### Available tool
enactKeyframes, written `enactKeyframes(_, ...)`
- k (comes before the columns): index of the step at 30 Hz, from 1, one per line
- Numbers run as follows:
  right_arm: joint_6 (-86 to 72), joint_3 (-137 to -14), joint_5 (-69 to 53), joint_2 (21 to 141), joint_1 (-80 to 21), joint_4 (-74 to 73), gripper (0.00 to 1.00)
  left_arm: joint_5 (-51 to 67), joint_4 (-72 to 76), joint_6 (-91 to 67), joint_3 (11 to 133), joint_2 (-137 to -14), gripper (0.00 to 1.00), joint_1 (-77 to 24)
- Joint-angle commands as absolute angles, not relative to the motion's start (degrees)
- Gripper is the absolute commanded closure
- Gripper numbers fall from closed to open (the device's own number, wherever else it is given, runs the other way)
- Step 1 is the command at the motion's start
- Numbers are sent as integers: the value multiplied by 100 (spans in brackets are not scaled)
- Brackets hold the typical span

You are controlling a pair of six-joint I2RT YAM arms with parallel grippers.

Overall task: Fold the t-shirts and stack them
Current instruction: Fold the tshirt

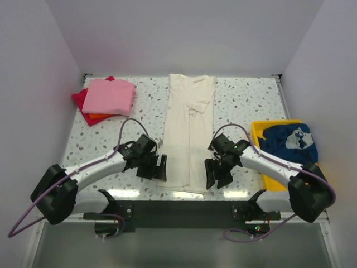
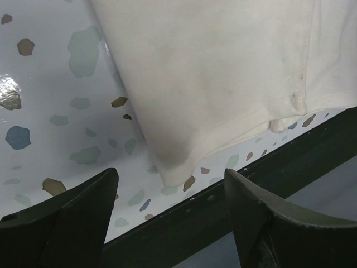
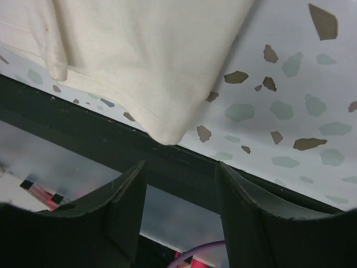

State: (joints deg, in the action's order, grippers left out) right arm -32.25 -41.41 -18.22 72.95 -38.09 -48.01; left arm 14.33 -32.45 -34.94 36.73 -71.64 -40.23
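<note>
Cream plain cloth t-shirt (image 1: pixel 188 134) lies lengthwise mid-frame on the speckled tabletop (image 1: pixel 245 106), hem at lower centre, close to the dark front rail (image 1: pixel 184 209). Left end effector (image 1: pixel 160 169) and right end effector (image 1: pixel 216 177) sit at the two hem corners, fingers apart, gripping nothing. Folded pink t-shirt (image 1: pixel 109 95) tops the pile upper left; navy printed t-shirt (image 1: pixel 290 142) sits in the yellow plastic tray (image 1: pixel 257 129) at right. Risk: a pinch catches only the top layer, or fingers strike the rail, so the hem lifts unevenly and the fold skews.

left claw (image 1: pixel 158 167): jaws apart, empty | right claw (image 1: pixel 217 174): jaws apart, empty
</note>
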Motion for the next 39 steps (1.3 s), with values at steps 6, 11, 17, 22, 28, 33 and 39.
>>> enactKeyframes(6,-3252,-4034,-2180,8121,-4087,-4087,48,1740,-3094,-3621,3551,-7260,19,-4131)
enactKeyframes(11,-3146,-4025,-2074,8340,-4096,-3999,54,1740,-3085,-3630,3551,-7277,19,-4148)
enactKeyframes(17,-3111,-3990,-2100,8490,-4131,-3894,64,1802,-3085,-3700,3577,-7365,20,-4166)
enactKeyframes(22,-3094,-3938,-2171,8525,-4175,-3806,69,1784,-3155,-3884,3560,-7418,22,-4184)
enactKeyframes(28,-3129,-3867,-2180,8438,-4184,-3806,86,1810,-3050,-4270,3419,-7409,30,-4315)
enactKeyframes(33,-3120,-3858,-2171,8411,-4175,-3850,90,1705,-3085,-4386,3419,-7462,39,-4438)
enactKeyframes(39,-3120,-3841,-2180,8359,-4192,-3832,90,1433,-3094,-4421,3419,-7585,46,-4474)
